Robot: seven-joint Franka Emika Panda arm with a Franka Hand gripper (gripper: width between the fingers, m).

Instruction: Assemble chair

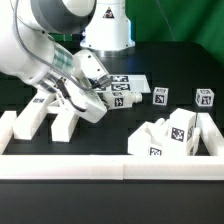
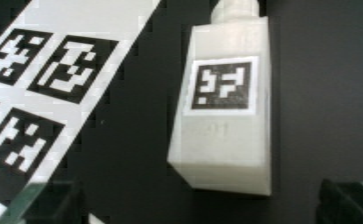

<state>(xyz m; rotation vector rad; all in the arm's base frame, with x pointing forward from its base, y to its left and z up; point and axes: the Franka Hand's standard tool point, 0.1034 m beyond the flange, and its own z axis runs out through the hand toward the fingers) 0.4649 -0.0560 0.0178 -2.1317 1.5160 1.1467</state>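
Your Panda arm [image 1: 40, 45] comes in from the exterior view's upper left, its glossy white links sloping down and forward. The wrist is tilted, so your gripper [image 1: 92, 100] hangs low over the worktop [image 1: 112, 132], angled toward the exterior view's right. Its jaws are spread wide, but not as wide as they go. In the wrist view the two fingertips [image 2: 53, 205] appear only as dark, blurred shapes, one on either side of the gripper's centre line and well apart. Neither pad presses against anything.
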